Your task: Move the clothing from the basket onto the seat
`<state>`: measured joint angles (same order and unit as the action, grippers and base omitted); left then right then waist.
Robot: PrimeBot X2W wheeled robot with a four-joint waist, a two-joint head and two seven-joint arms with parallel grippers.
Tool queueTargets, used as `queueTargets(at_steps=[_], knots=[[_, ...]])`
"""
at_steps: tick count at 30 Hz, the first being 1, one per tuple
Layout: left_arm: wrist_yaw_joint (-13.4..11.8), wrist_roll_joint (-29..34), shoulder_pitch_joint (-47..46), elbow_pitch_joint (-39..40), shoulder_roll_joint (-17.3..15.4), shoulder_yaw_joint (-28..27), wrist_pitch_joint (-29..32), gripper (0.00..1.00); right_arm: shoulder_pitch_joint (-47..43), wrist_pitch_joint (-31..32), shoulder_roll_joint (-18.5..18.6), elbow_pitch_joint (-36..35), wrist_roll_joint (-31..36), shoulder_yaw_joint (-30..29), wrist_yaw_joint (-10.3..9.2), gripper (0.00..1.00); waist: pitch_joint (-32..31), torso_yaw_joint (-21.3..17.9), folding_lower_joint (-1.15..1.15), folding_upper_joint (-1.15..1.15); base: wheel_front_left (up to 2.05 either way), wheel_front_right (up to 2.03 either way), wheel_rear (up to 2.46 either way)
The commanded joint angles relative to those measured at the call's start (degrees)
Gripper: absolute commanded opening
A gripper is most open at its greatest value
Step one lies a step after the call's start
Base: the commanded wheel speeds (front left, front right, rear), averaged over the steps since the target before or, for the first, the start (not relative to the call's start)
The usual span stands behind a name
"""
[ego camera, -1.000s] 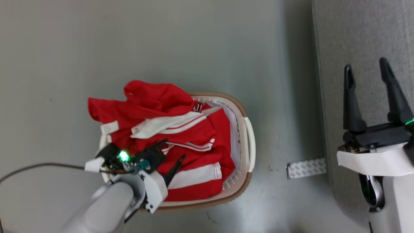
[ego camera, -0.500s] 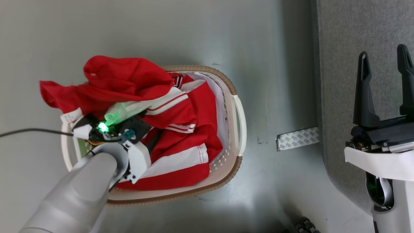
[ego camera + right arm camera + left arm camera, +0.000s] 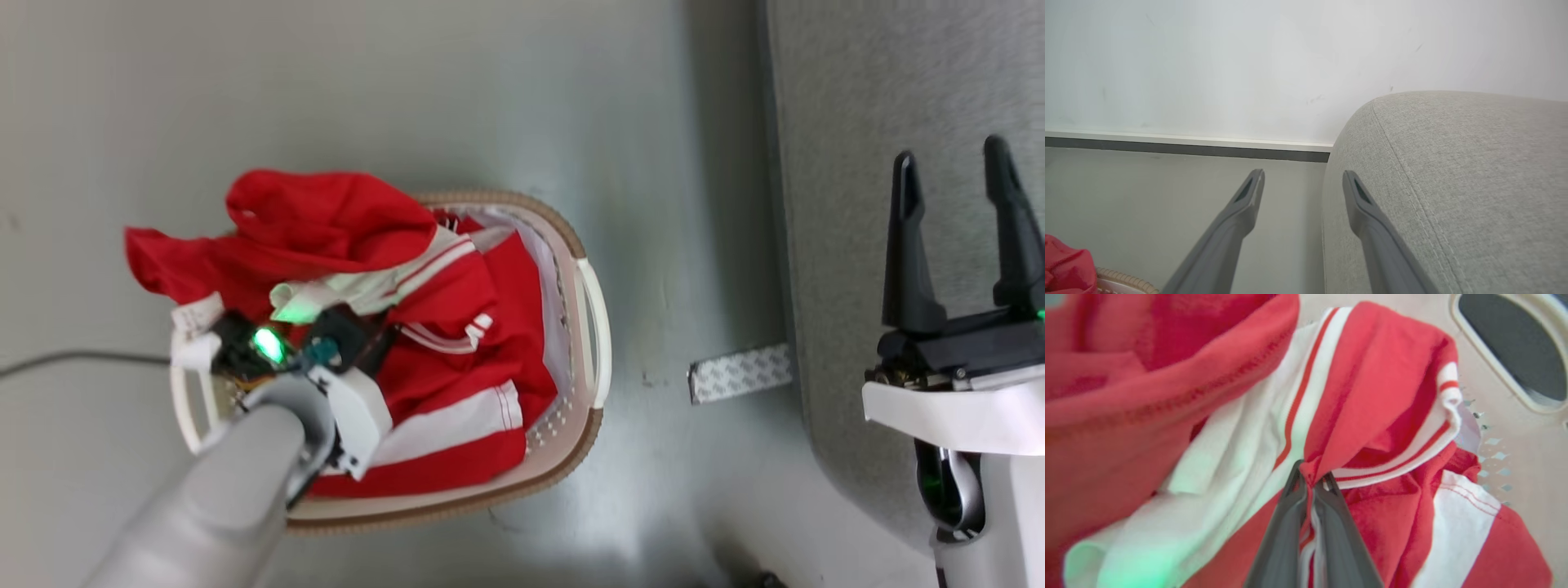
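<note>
At the far left a dark cable (image 3: 82, 359) trails across the smooth grey floor (image 3: 490, 98) toward the left arm. The left pincer (image 3: 1312, 477) is down among the clothing (image 3: 457, 327), its two fingers drawn narrow and pinched on a gathered fold of red fabric with white stripe trim, which bunches right at the tips. All around this pincer the red and white garments lie heaped in the basket (image 3: 593, 327). One red piece spills over the rim beyond the pincer and to its left. Just right of the fingertips, the wrist view shows the basket's cream perforated wall and a handle opening. The basket stands on the floor. Further right lies bare floor with a dull sheen, then a pale patterned tape strip (image 3: 739, 373) that reaches the foot of the seat (image 3: 857, 122) — grey woven fabric with a rounded, bulky edge, well apart from the left pincer. The right pincer (image 3: 949, 153) hangs over that edge, its fingers spread wide and empty. Beyond its tips the floor meets a plain white wall (image 3: 1249, 61) at a pale skirting board (image 3: 1188, 141) with a dark band beneath. The seat bulks to this pincer's right, and a scrap of red cloth and brown basket rim show low to its left.
</note>
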<state>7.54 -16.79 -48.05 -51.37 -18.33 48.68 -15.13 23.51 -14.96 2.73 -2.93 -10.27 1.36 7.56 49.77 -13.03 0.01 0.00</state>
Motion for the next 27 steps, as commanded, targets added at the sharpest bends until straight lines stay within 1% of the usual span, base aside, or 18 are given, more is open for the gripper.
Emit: queueTargets(at_steps=[1, 9, 14, 18, 20, 27], knots=[[-0.06, -0.89, 1.65, 0.98, -0.03, -0.25, -0.02, 0.0, -0.98, -0.11, 0.05, 0.67, -0.16, -0.29, -0.13, 1.0, -3.39, 0.77, -0.01, 0.0, 0.0, 0.0, 0.0], [-0.07, -4.45, 12.59, 10.75, 1.21, -3.58, -0.03, 0.0, -6.37, -0.11, 0.06, 5.54, 1.16, -2.17, -0.13, 1.0, -17.87, 4.81, -0.01, 0.0, 0.0, 0.0, 0.0], [-0.8, -6.22, 19.56, 16.56, 2.07, -6.11, -0.03, 0.0, -10.32, -0.11, 0.08, 8.48, 2.14, -2.61, -0.13, 1.0, -27.41, 6.83, -0.01, 0.0, 0.0, 0.0, 0.0], [-2.28, -8.08, 24.71, 21.2, 2.48, -8.21, -0.03, 0.0, -13.18, -0.1, 0.1, 10.5, 2.36, -2.46, -0.13, 1.0, -34.23, 7.69, -0.01, 0.0, 0.0, 0.0, 0.0], [-3.46, -8.49, 26.72, 23.74, 2.53, -9.1, -0.03, 0.0, -14.64, -0.1, 0.11, 11.38, 2.36, -2.44, -0.13, 1.0, -37.17, 8.12, -0.01, 0.0, 0.0, 0.0, 0.0], [-7.08, -10.3, 31.69, 33.48, 1.92, -10.75, 0.86, 0.0, -19.38, -0.1, 0.11, 13.63, 2.33, -1.94, -0.13, 1.0, -45.41, 9.61, -0.01, 0.0, 0.0, 0.0, 0.0]])
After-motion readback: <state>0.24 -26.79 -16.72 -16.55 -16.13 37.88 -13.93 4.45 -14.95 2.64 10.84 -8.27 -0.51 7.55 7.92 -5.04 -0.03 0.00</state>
